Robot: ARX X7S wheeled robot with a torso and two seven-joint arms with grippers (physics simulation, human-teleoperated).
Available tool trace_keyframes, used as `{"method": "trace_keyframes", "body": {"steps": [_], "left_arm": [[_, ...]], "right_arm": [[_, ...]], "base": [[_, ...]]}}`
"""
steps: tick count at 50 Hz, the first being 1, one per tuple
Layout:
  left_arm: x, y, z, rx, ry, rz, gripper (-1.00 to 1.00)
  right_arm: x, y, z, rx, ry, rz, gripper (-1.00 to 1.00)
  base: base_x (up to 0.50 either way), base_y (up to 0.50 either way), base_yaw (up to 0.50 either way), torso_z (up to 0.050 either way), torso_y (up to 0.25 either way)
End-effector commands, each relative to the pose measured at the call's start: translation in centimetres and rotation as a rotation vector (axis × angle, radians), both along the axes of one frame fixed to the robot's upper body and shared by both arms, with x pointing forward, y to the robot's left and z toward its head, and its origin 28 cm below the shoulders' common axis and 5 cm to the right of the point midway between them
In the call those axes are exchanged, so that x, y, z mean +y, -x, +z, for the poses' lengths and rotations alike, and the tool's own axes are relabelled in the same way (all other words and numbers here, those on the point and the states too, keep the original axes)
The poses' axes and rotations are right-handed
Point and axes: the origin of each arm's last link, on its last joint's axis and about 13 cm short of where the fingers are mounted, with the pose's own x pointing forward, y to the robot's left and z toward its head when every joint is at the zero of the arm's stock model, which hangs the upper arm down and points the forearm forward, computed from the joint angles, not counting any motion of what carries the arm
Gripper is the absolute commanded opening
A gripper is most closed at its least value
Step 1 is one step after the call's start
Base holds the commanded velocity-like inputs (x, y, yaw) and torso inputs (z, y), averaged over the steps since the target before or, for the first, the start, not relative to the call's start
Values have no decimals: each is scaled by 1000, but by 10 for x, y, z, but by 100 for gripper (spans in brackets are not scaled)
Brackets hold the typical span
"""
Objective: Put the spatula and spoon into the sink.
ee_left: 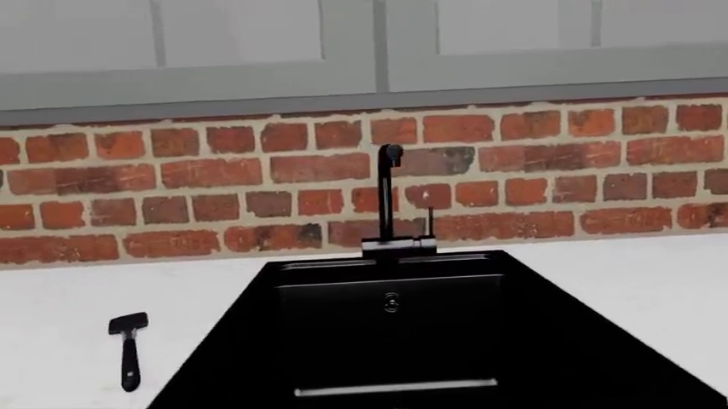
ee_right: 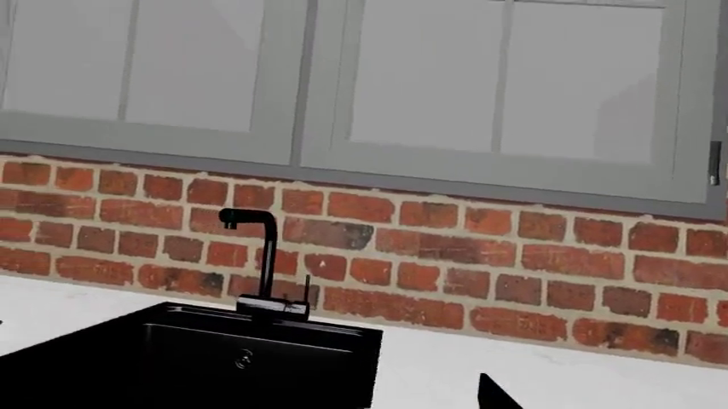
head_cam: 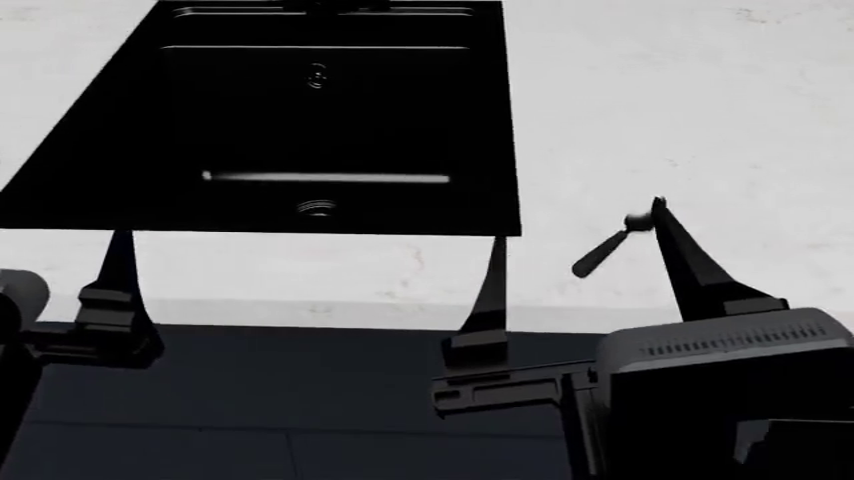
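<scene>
Right hand (head_cam: 581, 255) open near spoon (head_cam: 603, 249); sink (head_cam: 267, 120) beyond; no legible writing.

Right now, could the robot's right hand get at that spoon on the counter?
Probably yes. The right hand is open, and the spoon lies on the bare counter close by one of its fingers, beside the sink, with nothing in between.

1. The sink (head_cam: 80, 180) is lying open from above, nothing showing in it but the drain (head_cam: 315, 208).
2. The faucet (ee_left: 388, 200) is standing at its back rim, blocking that edge.
3. White counter (head_cam: 694, 110) is lying bare beyond the spoon (head_cam: 609, 246).
</scene>
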Motion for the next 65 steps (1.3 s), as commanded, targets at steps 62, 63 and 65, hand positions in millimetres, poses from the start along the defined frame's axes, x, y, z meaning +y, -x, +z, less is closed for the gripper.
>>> {"method": "trace_keyframes", "body": {"steps": [62, 63, 65], "left_arm": [[0, 1, -1, 8, 10, 11, 100], [0, 1, -1, 8, 9, 11, 100], [0, 1, 0, 7, 9, 10, 100]], "right_arm": [[-5, 13, 5, -36, -75, 49, 100], [-5, 13, 5, -36, -76, 49, 100], [-4, 13, 5, -36, -75, 49, 100]], "base": [[283, 124, 0, 0, 0], [352, 0, 0, 0, 0], [352, 0, 0, 0, 0]]}}
